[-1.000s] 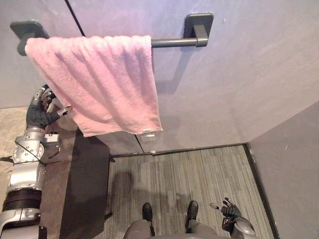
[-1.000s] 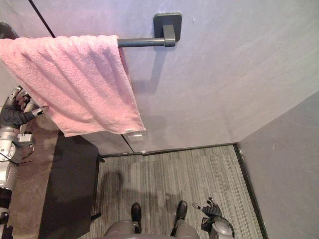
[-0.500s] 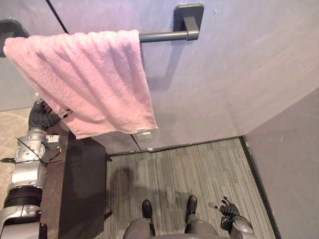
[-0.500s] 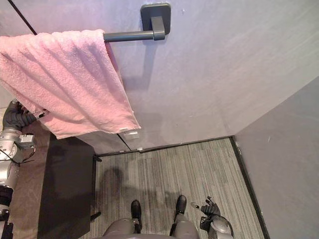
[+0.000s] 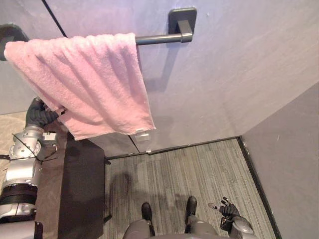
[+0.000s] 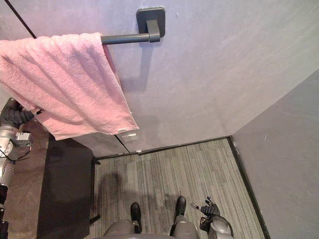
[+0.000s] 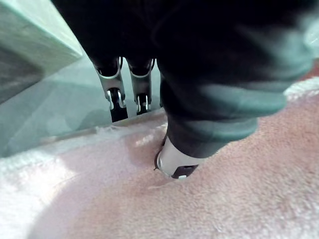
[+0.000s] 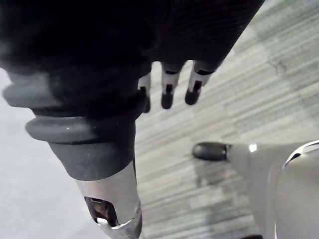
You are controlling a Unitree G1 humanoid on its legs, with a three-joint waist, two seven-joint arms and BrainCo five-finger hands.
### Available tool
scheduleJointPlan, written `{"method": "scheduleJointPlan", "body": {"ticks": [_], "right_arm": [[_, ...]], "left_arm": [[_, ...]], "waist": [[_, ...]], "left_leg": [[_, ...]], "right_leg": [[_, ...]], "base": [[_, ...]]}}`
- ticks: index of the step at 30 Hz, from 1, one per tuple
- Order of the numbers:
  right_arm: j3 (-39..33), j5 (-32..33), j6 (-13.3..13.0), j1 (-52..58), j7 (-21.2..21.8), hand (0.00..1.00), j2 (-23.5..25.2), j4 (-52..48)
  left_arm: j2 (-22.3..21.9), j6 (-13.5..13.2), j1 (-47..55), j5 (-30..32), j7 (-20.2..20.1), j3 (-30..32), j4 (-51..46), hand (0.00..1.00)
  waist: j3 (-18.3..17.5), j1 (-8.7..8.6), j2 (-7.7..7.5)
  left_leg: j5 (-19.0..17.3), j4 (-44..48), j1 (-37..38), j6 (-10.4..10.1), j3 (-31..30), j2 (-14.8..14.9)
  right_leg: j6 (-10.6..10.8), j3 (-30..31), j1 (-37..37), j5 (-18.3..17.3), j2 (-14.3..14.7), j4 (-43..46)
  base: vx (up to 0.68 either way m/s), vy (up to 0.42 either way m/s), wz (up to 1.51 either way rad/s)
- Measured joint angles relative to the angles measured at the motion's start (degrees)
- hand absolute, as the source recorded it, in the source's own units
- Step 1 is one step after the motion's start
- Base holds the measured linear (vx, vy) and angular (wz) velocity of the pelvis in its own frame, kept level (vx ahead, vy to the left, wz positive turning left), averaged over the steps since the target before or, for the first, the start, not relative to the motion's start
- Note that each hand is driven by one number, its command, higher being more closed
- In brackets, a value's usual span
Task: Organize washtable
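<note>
A pink towel (image 5: 89,84) hangs over a dark rail (image 5: 157,39) on the grey wall, spread toward the rail's left end. My left hand (image 5: 39,113) is raised at the towel's lower left edge, partly hidden behind the cloth. In the left wrist view its thumb (image 7: 174,164) presses into the towel (image 7: 224,209) while its fingers (image 7: 115,97) lie beyond the towel's edge on the far side, so the edge is pinched. My right hand (image 5: 228,210) hangs low over the floor at the lower right, open with straight fingers (image 8: 167,94), holding nothing.
A dark countertop (image 5: 82,189) runs along the left below the towel. The rail's right bracket (image 5: 182,20) sticks out from the wall. Striped grey carpet (image 5: 199,169) covers the floor, and a grey partition (image 5: 294,164) closes off the right side.
The camera has shifted a little. My left hand has moved in against the towel's lower left edge, and its spread fingers have curled onto the cloth. The right hand has stayed put.
</note>
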Motion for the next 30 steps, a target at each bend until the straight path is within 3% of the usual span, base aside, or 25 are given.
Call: {"method": "scheduleJointPlan", "body": {"ticks": [7, 9, 15, 23, 30], "right_arm": [[5.6, 2.1, 0.0, 0.8, 0.4, 0.00, -1.2, -14.6], [11.2, 2.8, -0.1, -0.9, 2.0, 0.00, -3.3, -22.7], [18.6, 9.4, -1.8, -9.1, 6.1, 0.00, -6.8, -37.9], [27.5, 17.2, -2.5, -23.8, 6.4, 0.00, -11.8, -43.1], [34.1, 22.0, -2.4, -40.0, 5.7, 0.00, -14.7, -37.7]], "left_arm": [[0.3, 0.0, -0.2, 0.0, -0.1, -0.1, -0.5, 1.00], [1.0, 0.0, -0.2, 0.0, -0.1, -0.2, -0.9, 1.00], [2.7, -0.1, -0.5, 0.0, -1.3, -1.7, -4.9, 1.00], [2.6, 0.0, -1.2, -0.1, -2.4, -3.7, -5.1, 1.00], [1.5, -0.1, -1.9, -2.4, -2.1, -5.3, -6.5, 1.00]], "waist": [[0.0, -0.64, -0.01], [0.0, -0.57, -0.03], [-0.1, 0.15, -0.19], [-0.2, 0.69, -0.26], [-0.1, 2.40, -0.55]], "left_leg": [[0.0, -0.1, 1.3, 0.0, 0.6, 0.0], [0.0, 0.0, 1.3, 0.0, 1.1, 0.1], [-0.2, 1.0, 1.3, -0.2, 1.9, 0.9], [-0.1, 1.8, 1.2, -0.2, 2.2, 1.2], [-0.1, 3.1, 0.1, -0.2, 1.3, 1.3]], "right_leg": [[0.0, 0.5, 1.0, 0.2, 0.0, 0.0], [0.0, 1.4, 0.7, 0.5, 0.0, -0.1], [-0.3, 2.3, 0.8, 0.9, 0.6, -0.1], [-0.6, 3.0, 0.9, 1.8, 0.8, -0.1], [-0.5, 2.6, 0.8, 2.2, 0.7, -0.1]], "base": [[-0.01, -0.003, -0.04], [-0.05, -0.001, -0.13], [-0.03, -0.022, -0.07], [-0.02, -0.006, -0.02], [-0.04, -0.003, 0.06]]}}
